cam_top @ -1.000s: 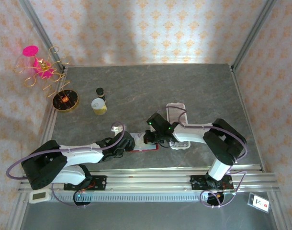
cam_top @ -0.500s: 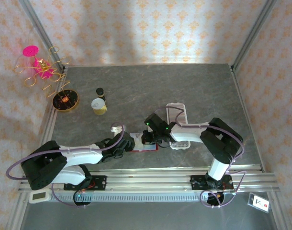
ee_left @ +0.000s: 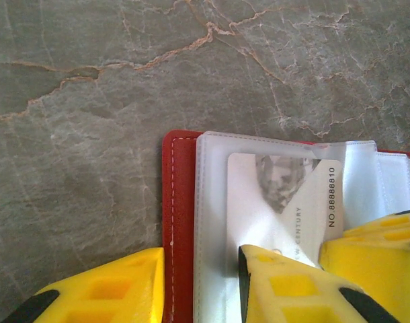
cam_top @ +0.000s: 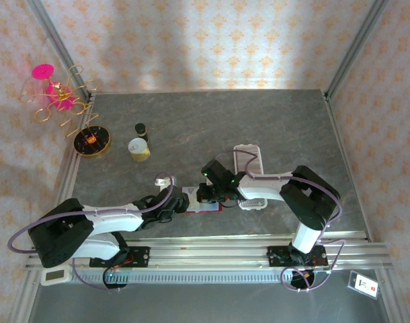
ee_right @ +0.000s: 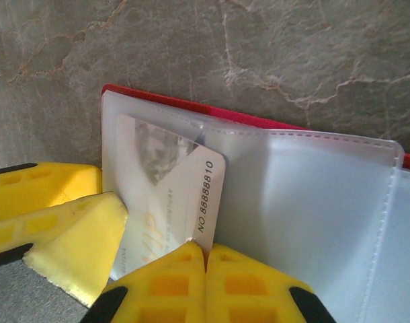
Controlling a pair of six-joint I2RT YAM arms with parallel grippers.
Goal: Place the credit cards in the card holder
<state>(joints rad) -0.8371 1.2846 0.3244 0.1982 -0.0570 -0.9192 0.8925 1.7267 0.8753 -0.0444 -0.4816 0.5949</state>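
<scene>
The red card holder (cam_top: 213,208) lies open and flat near the table's front edge, its clear sleeves (ee_right: 306,195) facing up. My right gripper (ee_right: 206,252) is shut on the near edge of a pale credit card (ee_right: 171,195) printed "NO 88888810". The card's far corner sits under the left sleeve (ee_left: 215,202), and the same card (ee_left: 285,202) is plain in the left wrist view. My left gripper (ee_left: 198,282) straddles the holder's red left edge (ee_left: 178,202) with its jaws partly apart. One of its fingers (ee_right: 77,249) rests on the sleeve; the other is off the holder on the table.
A white tray (cam_top: 249,156) lies just behind and under the right arm. At the back left stand a white-lidded jar (cam_top: 139,148), a small dark bottle (cam_top: 140,128), a round dark dish (cam_top: 92,141) and a gold wire stand (cam_top: 57,101).
The right gripper has edged a little to the left with the card, toward the left gripper. The left arm has barely moved.
</scene>
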